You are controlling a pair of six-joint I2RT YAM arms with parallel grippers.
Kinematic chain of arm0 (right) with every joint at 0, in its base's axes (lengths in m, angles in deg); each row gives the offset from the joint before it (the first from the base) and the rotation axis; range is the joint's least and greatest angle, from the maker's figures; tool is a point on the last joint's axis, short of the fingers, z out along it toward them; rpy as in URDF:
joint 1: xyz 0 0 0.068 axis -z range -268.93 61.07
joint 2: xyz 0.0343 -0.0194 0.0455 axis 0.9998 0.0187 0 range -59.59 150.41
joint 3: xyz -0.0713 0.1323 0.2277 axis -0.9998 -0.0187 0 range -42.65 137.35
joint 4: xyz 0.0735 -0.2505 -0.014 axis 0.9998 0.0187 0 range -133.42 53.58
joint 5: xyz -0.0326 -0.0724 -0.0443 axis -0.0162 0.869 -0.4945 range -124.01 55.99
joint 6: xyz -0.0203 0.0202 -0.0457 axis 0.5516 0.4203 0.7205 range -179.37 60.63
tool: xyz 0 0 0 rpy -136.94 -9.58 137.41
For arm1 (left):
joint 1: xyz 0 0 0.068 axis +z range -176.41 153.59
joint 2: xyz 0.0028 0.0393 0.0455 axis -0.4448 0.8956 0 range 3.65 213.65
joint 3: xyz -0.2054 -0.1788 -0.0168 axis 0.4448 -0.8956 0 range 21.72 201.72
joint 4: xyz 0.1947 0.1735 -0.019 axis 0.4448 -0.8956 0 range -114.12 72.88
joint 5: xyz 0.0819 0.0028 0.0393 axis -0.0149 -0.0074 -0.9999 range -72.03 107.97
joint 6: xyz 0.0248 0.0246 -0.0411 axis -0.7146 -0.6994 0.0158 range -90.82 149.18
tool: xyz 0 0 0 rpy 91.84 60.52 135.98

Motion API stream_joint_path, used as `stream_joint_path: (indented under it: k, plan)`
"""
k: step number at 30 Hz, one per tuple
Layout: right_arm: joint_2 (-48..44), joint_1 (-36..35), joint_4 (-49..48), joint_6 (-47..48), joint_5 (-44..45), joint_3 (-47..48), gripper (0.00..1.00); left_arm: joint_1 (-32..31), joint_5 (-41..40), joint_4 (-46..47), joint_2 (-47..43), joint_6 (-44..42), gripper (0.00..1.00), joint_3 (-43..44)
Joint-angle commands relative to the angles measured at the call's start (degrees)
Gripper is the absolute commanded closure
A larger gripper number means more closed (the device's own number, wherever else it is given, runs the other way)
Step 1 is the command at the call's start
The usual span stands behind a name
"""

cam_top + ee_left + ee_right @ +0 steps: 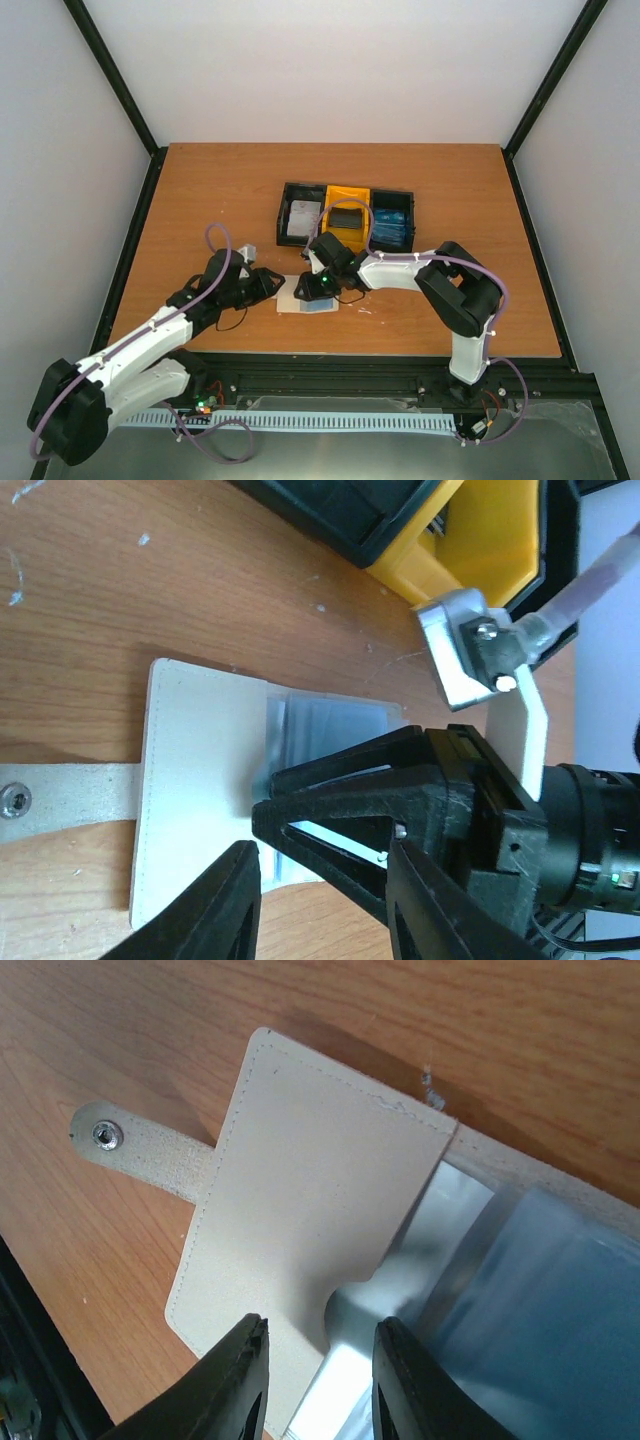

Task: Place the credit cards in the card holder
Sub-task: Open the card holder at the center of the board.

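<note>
Currently left gripper (pixel 272 284) and right gripper (pixel 318 290) both reach low and inward, wrists pitched down, fingers parted, tips facing each other over the card holder (pixel 288 303) (unfolded, flat on the table (pixel 450 200)).

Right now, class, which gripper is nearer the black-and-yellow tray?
Right. The right gripper is over the card holder, just nearside of the tray; the left gripper is farther off, at the holder's left edge.

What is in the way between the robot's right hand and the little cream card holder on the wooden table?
Nothing I can see. The right hand is right at the flat cream-beige fold-over card holder, which lies open. Its two black fingers sit either side of the flap's edge, with nothing else between.
</note>
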Motion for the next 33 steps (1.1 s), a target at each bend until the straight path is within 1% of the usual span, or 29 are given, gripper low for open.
stream_joint_path:
  k: [1,3,6,9,12,20,26,28,31,33]
  plan:
    - [0.8,-0.5,1.4,-0.6,3.0,1.2,0.71,0.4,0.0,2.2,-3.0,-1.4,0.63,0.2]
    - [0.3,-0.4,1.2,-0.5,3.3,0.9,0.70,0.4,0.4,4.9,-3.2,-1.7,0.62,-0.3]
    - [-0.5,-0.4,0.5,-0.3,3.2,0.8,0.71,0.4,3.7,9.3,-0.3,-1.7,0.62,-1.9]
    - [-1.1,-0.4,0.5,-0.2,2.8,1.0,0.71,0.4,7.1,13.3,4.9,-1.8,0.68,-2.8]
    - [-1.8,-0.4,0.8,-0.4,3.6,1.1,0.71,0.4,8.4,15.9,9.4,-2.1,0.72,-2.7]
    - [-7.4,-0.4,3.7,-0.3,12.9,-1.3,0.74,0.4,8.0,18.0,19.5,-3.0,0.76,-2.0]
    - [-9.1,-0.4,7.4,0.8,17.9,-3.5,0.74,0.4,7.6,18.0,23.5,-3.4,0.77,-1.3]
    - [-9.1,-0.4,8.5,1.9,18.3,-3.7,0.74,0.4,7.8,17.8,24.1,-3.6,0.77,-1.0]
    - [-8.2,-0.3,11.1,4.9,16.2,-3.4,0.72,0.4,7.9,16.4,24.1,-3.6,0.77,-0.5]
    - [-8.2,-0.4,12.3,6.0,16.2,-4.0,0.73,0.4,7.8,15.7,23.6,-3.6,0.77,-0.4]
